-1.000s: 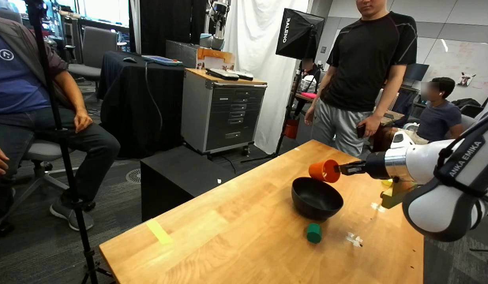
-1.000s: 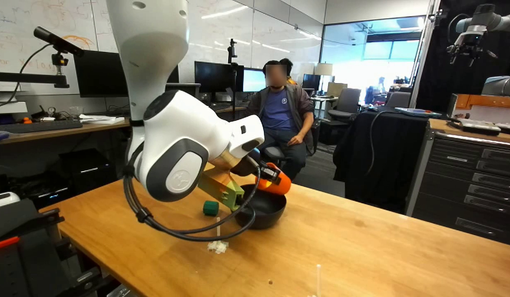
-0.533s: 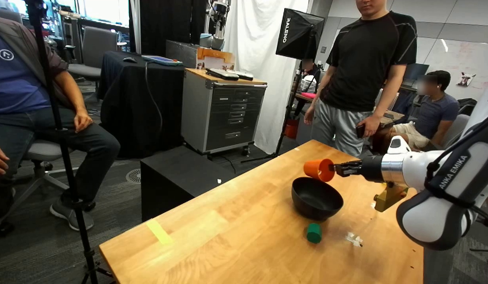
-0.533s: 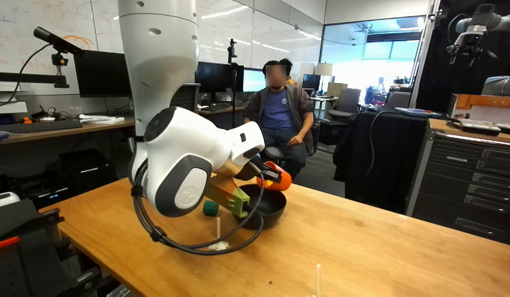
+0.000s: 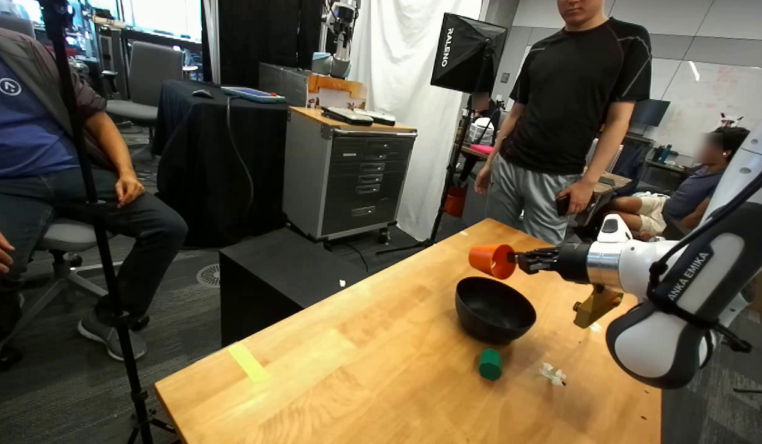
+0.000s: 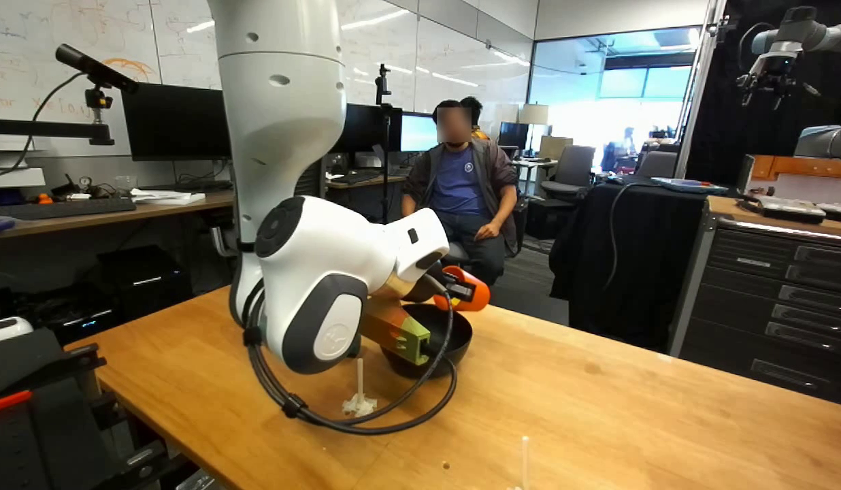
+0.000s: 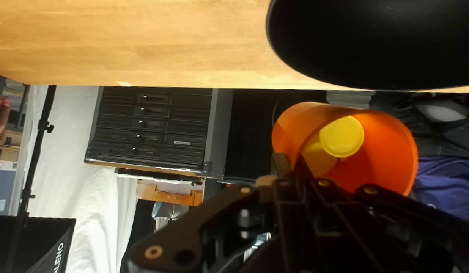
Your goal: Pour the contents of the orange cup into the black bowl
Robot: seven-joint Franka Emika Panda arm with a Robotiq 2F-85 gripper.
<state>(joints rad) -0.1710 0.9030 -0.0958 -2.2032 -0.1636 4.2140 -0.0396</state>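
Above the desk, near the rim of the black bowl and on the side of the edge facing the drawer cabinet, the orange cup is held sideways, mouth facing the hand and slightly down, presumably so the yellow piece inside can be tipped into the bowl; pouring is judged unfinished. Cup wall is pinched close to its lip, hand clenched on it, likely to keep the mouth clear. Bowl is set upright on the desk as the catch, green block just beside it, not needed. The arm is bent low, hand roughly level, wrist upside down with gold bracket underneath, which suits tipping. Whether the mouth is fully over the bowl cannot be told.
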